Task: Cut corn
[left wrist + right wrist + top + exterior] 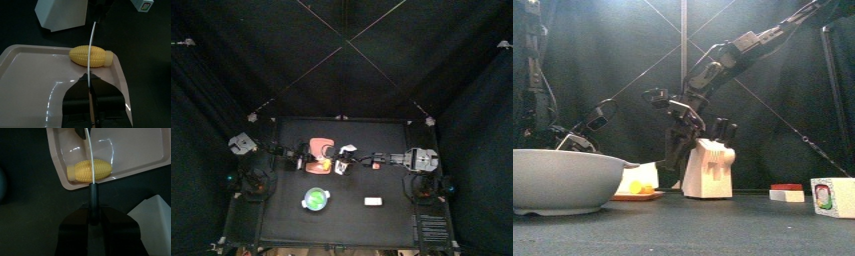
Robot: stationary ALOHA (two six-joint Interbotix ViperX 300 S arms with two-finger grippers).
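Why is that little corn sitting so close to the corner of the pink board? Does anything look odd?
Only mildly odd: the corn lies near a corner of the pink board, close to its raised rim, not in the middle. It looks whole and uncut, with the knife blade lined up across it. Nothing appears spilled or broken.

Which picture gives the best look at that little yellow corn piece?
The left wrist view: the stubby yellow corn piece lies large and whole. The right wrist view crosses it with a blade; the front view half hides it; from above it is tiny.
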